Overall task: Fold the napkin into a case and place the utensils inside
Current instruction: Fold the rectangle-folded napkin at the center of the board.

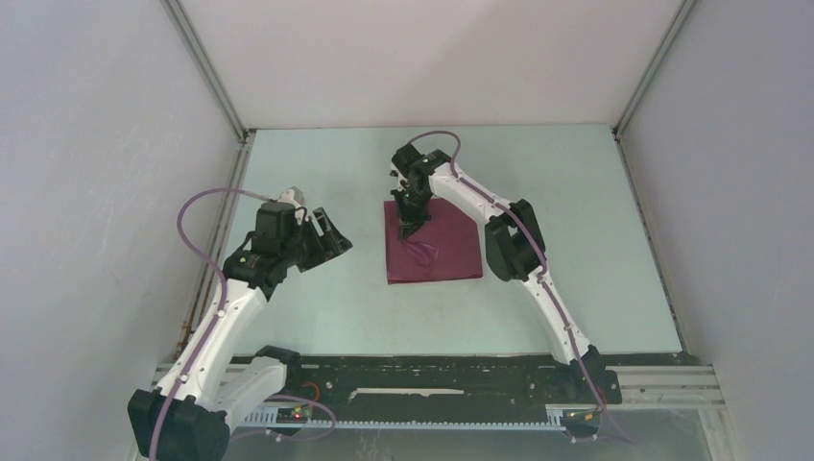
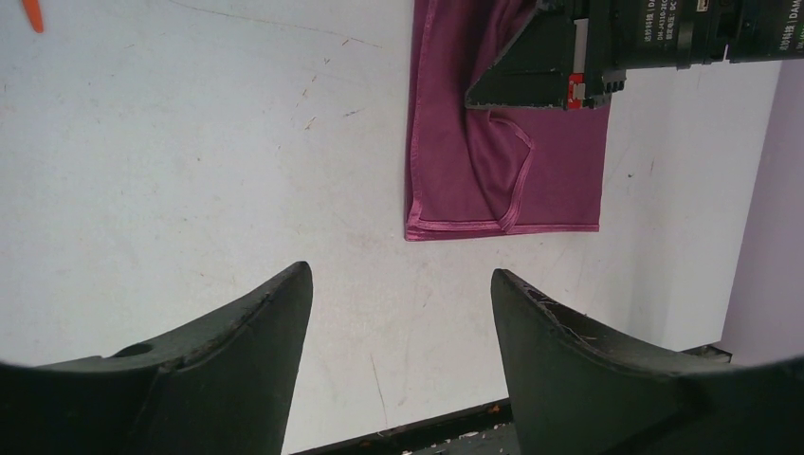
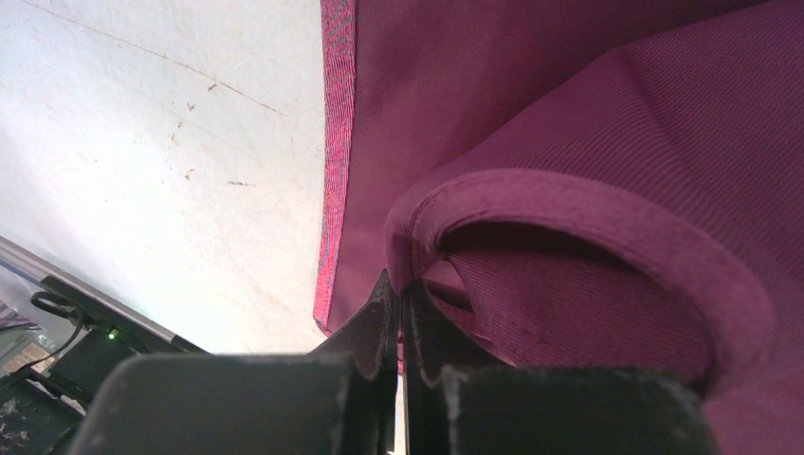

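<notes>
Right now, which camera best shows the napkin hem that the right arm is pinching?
Right wrist: the napkin's hem loops up close from the shut right jaws. Left wrist shows the lifted fold from farther off; top external shows the napkin small, the pinch hidden under the arm.

A dark maroon napkin (image 1: 446, 254) with a slight sheen is lying near the middle of the table (image 1: 576, 192), folded into a rough rectangle with stitched hems showing along its edges. One hemmed flap on top is standing up in a curved loop, and the closed right gripper (image 3: 398, 303) is pinching its edge. An orange utensil (image 2: 33, 14) is lying well apart from the cloth, with only its tip showing.
</notes>
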Robot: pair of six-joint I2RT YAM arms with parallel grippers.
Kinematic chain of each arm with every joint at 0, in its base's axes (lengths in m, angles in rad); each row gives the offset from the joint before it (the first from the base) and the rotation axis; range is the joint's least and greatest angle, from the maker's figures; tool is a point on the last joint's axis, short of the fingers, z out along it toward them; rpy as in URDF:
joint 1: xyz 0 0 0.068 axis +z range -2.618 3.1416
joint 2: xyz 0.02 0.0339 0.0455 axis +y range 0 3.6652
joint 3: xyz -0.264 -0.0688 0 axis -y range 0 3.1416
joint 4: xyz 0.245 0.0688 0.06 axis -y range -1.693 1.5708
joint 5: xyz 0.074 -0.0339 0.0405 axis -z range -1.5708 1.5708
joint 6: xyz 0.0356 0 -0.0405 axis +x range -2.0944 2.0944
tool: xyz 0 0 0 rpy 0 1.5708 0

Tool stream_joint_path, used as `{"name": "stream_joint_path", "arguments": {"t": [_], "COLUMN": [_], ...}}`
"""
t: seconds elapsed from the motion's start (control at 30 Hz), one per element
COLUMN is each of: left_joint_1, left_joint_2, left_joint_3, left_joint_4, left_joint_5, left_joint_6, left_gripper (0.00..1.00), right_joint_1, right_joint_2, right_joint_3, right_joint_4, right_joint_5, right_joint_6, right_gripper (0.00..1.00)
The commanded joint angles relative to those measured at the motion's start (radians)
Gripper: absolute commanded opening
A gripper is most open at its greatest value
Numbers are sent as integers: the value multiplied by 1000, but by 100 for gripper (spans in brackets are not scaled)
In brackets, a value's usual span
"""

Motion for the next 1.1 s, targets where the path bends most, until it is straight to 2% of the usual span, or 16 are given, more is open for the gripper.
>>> {"name": "stream_joint_path", "arguments": {"t": [0.0,0.23,0.83,0.9,1.07], "left_joint_1": [-4,-5,-4,-4,-4], "left_joint_2": [-16,-8,12,17,24], "left_joint_3": [16,11,17,16,15], "left_joint_4": [19,31,38,41,44], "left_joint_5": [-7,-5,0,0,8], "left_joint_6": [16,13,16,16,13], "left_gripper": [76,76,77,77,80], "right_joint_1": [16,14,3,7,10], "right_joint_2": [-132,-188,-33,-22,-55], "right_joint_3": [-18,-59,9,26,67], "right_joint_4": [18,49,75,76,52], "right_joint_5": [19,20,-46,-61,-142], "right_joint_6": [20,29,41,38,31], "right_gripper": [0,0,0,10,44]}}
